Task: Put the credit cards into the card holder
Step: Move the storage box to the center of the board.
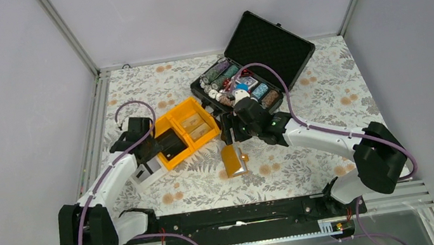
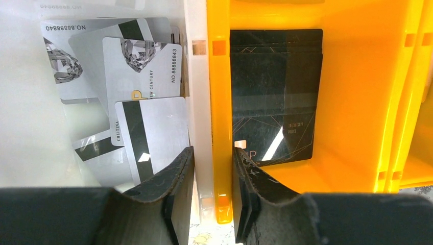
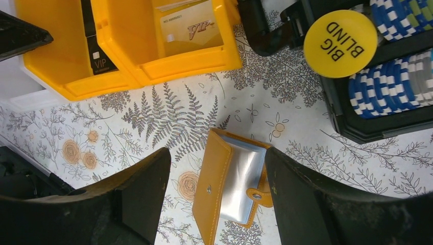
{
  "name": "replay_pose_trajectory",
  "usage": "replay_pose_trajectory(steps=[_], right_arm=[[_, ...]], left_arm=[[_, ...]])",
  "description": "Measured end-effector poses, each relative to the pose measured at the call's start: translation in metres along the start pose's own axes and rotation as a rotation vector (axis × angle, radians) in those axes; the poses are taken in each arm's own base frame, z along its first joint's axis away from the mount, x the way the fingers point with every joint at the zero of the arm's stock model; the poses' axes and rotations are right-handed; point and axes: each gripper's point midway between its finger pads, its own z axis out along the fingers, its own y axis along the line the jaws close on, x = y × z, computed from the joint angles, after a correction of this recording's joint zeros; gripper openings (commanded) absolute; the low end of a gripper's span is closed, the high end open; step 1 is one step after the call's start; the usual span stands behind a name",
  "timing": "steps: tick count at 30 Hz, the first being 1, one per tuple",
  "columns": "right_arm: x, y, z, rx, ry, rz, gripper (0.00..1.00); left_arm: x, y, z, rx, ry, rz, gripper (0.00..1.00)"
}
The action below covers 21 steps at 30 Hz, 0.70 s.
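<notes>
Several pale grey credit cards (image 2: 148, 66) lie loosely stacked in a white tray (image 2: 196, 102). My left gripper (image 2: 213, 153) is nearly closed. Its fingers straddle the tray's wall and the wall of the orange bin (image 2: 218, 76), one finger over the grey cards, the other over black cards (image 2: 275, 102). In the top view it (image 1: 163, 148) sits at the bin's near-left corner. The orange card holder (image 3: 224, 189) lies open on the cloth, its shiny pale inner pockets up. My right gripper (image 3: 217, 158) is open and empty, above it. In the top view it (image 1: 231, 134) is just beyond the holder (image 1: 232, 159).
The orange compartment bin (image 1: 187, 130) holds black and gold VIP cards (image 3: 191, 28). The white tray (image 1: 148, 174) adjoins its left side. An open black case (image 1: 257, 59) with poker chips stands behind the right gripper. A yellow BIG BLIND disc (image 3: 339, 43) rests at its edge.
</notes>
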Motion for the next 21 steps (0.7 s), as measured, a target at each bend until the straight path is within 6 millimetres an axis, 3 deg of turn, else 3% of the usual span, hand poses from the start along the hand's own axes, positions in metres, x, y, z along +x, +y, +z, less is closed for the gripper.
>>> replay_pose_trajectory(steps=[11, 21], right_arm=[[-0.002, -0.003, 0.000, 0.016, -0.009, 0.004, 0.75], [-0.009, -0.001, -0.006, 0.012, -0.035, 0.007, 0.75]], left_arm=[[0.005, -0.021, 0.002, 0.000, -0.015, 0.017, 0.00], [0.010, -0.053, 0.006, 0.021, -0.024, 0.021, 0.00]])
